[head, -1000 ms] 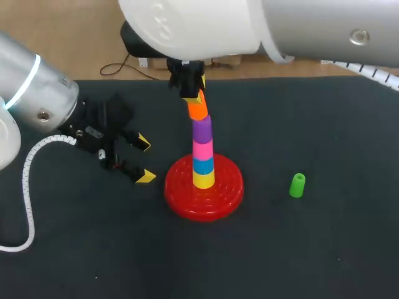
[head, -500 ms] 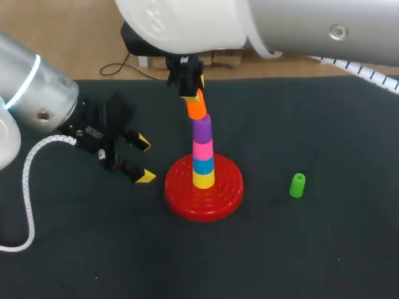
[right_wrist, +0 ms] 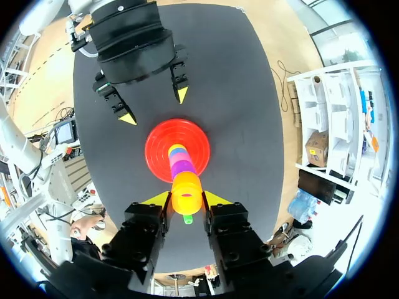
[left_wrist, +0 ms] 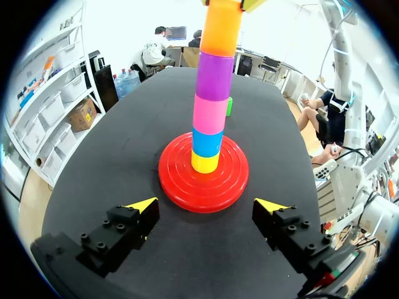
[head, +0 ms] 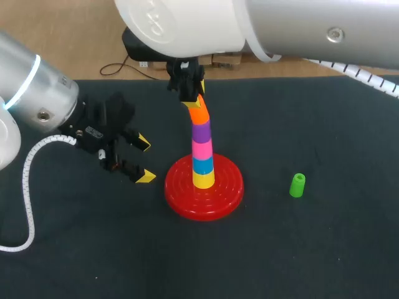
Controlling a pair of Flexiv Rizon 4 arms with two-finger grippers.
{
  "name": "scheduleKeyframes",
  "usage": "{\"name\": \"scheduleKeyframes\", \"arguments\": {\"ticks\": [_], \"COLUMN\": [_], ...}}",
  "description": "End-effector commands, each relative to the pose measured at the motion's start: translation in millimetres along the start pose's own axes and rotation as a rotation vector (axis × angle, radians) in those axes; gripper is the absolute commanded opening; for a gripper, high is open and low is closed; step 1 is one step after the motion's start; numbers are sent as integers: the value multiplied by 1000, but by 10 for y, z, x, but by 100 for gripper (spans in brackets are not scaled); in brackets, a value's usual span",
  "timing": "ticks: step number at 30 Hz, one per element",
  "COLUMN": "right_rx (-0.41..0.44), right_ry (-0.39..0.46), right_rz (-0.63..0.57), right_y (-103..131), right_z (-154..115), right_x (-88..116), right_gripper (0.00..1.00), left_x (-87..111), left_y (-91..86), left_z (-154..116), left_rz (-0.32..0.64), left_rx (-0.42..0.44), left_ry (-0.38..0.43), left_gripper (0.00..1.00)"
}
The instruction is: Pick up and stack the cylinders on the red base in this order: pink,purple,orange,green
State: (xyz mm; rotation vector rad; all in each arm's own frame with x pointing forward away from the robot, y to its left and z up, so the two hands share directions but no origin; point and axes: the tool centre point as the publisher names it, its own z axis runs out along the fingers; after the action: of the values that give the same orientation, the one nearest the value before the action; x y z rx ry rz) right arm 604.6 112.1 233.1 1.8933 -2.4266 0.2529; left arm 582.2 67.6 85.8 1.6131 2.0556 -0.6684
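The red base [head: 215,194] [left_wrist: 181,190] [right_wrist: 159,140] carries a stack of yellow, blue, pink [head: 202,150] and purple [head: 201,131] cylinders. On top sits the orange cylinder [head: 198,113] [right_wrist: 187,194] [left_wrist: 224,28], tilted slightly, with my right gripper [head: 190,96] [right_wrist: 186,198] shut on it from above. The green cylinder [head: 297,185] lies on the black table to the right of the base; in the right wrist view the green cylinder [right_wrist: 187,218] peeks out under the orange one. My left gripper [head: 141,160] [left_wrist: 206,205] stands open just left of the base, holding nothing.
The black table [head: 312,249] spreads wide around the base. My right arm's large white housing [head: 249,25] hangs over the table's far side.
My right gripper has lowered the orange cylinder slightly onto the purple one. The left arm has not moved.
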Motion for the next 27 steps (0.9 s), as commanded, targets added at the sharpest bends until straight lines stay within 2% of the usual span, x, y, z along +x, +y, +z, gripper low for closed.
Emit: {"name": "scheduleKeyframes", "arguments": {"ticks": [1,10,27], "right_rx": [2,-61,-37], "right_ry": [-8,-50,-89], "right_rz": [2,31,41], "right_y": [-1,-43,-37], "right_z": [15,74,-28], "right_x": [13,54,107], "right_gripper": [0,0,0], "left_x": [-5,-5,-5], "left_y": [8,8,8], "left_z": [4,4,4], "left_rz": [-1,-1,-1], "left_rx": [1,1,1], "left_ry": [4,4,4], "left_gripper": [100,100,100]}}
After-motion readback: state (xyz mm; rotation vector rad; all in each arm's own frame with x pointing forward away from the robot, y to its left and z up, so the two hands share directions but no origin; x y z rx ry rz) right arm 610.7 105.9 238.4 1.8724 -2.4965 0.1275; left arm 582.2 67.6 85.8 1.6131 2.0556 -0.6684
